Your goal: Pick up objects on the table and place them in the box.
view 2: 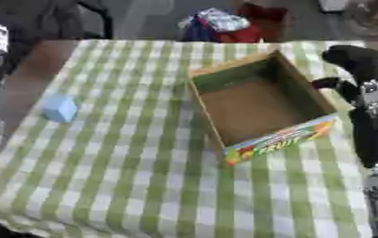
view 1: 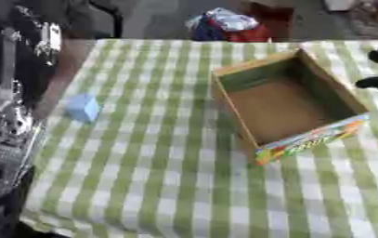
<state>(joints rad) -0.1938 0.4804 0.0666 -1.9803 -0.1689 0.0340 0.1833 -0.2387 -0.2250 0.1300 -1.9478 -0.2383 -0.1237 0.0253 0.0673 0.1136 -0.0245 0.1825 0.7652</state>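
Observation:
An open cardboard box (view 2: 305, 100) with a colourful printed front stands on the right half of the green checked table (view 1: 159, 176); only its brown floor shows inside. A small light blue cube (view 1: 83, 108) lies on the cloth at the left, well apart from the box. My right hand (view 2: 355, 59) is black and blurred, just outside the box's right wall, with nothing visible in it. My left arm (view 1: 5, 139), silver and black, runs down the left edge beside the table, a short way left of the cube; its hand is not clearly shown.
Beyond the table's far edge lies a heap of red, blue and white items (view 1: 228, 25). Dark shapes fill the far left corner (view 1: 70, 18). The near part of the cloth carries nothing.

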